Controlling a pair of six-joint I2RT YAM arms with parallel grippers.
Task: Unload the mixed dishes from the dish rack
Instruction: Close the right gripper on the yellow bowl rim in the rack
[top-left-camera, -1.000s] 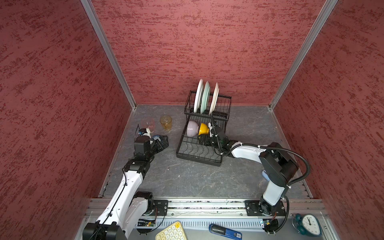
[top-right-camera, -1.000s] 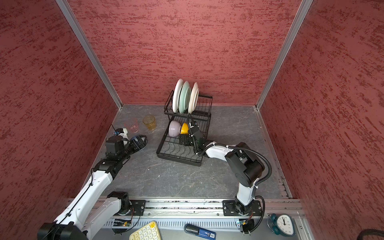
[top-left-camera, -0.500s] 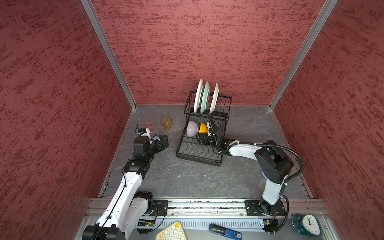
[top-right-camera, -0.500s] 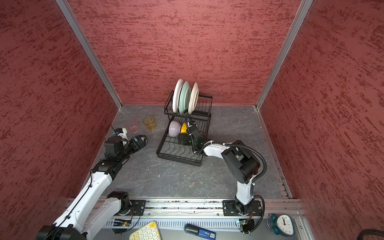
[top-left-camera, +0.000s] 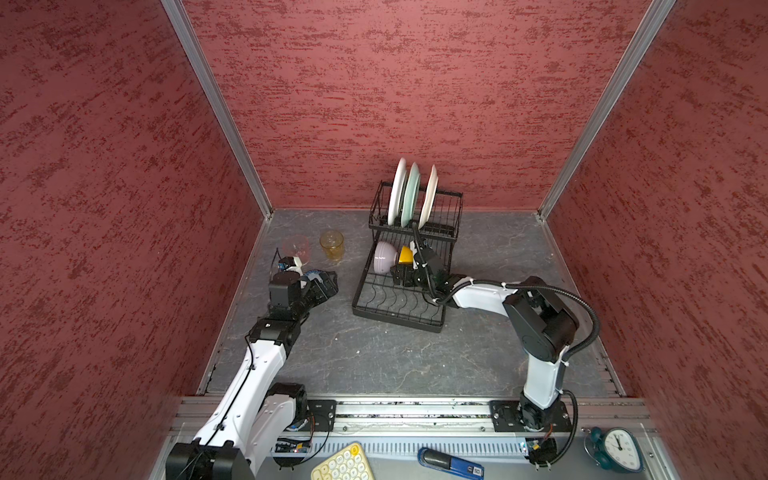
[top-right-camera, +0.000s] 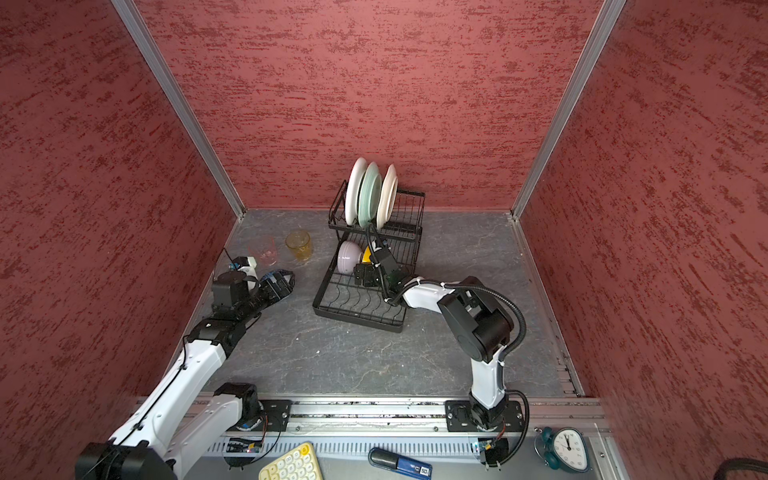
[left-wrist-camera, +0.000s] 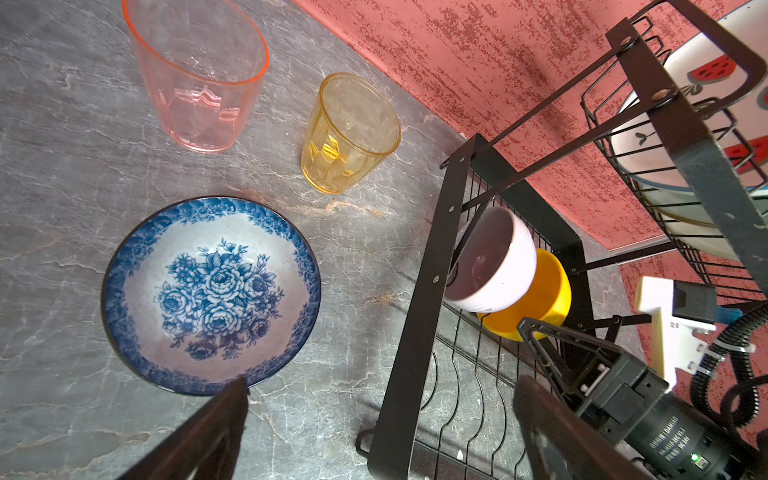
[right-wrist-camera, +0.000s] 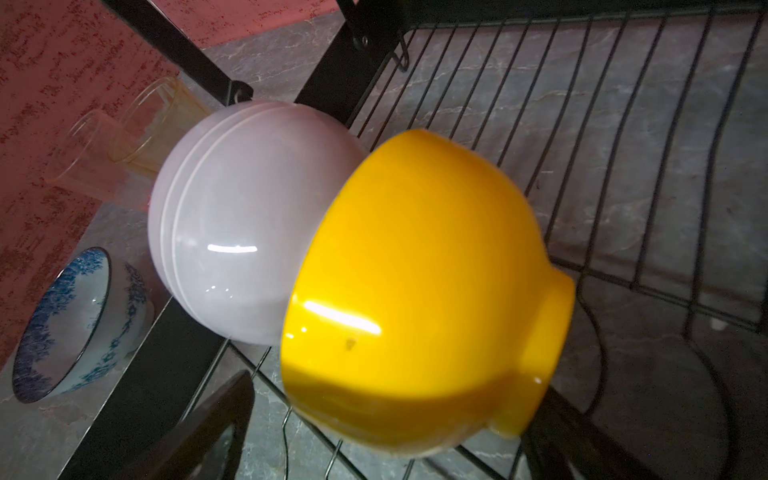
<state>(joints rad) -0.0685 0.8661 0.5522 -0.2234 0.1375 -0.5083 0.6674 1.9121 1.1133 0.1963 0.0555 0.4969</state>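
Two on edge in rack (top-left-camera: 395, 318): lilac bowl (right-wrist-camera: 232, 216), yellow bowl (right-wrist-camera: 415, 291) | right gripper (right-wrist-camera: 390, 390) jaws apart, flanking yellow bowl; we judge pre-grasp | left gripper (left-wrist-camera: 380, 388) apart, empty, over blue bowl (left-wrist-camera: 212, 295)

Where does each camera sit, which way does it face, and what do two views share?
Both top views: high at the front, looking down toward the back wall at the black wire dish rack; both white arms show.
Left wrist view: on the left arm, facing the blue-and-white floral bowl on the grey table; the open left gripper shows.
Right wrist view: on the right arm, facing the glossy yellow bowl in the rack; the open right gripper straddles it.
Shared: both wrist views show the lilac bowl.
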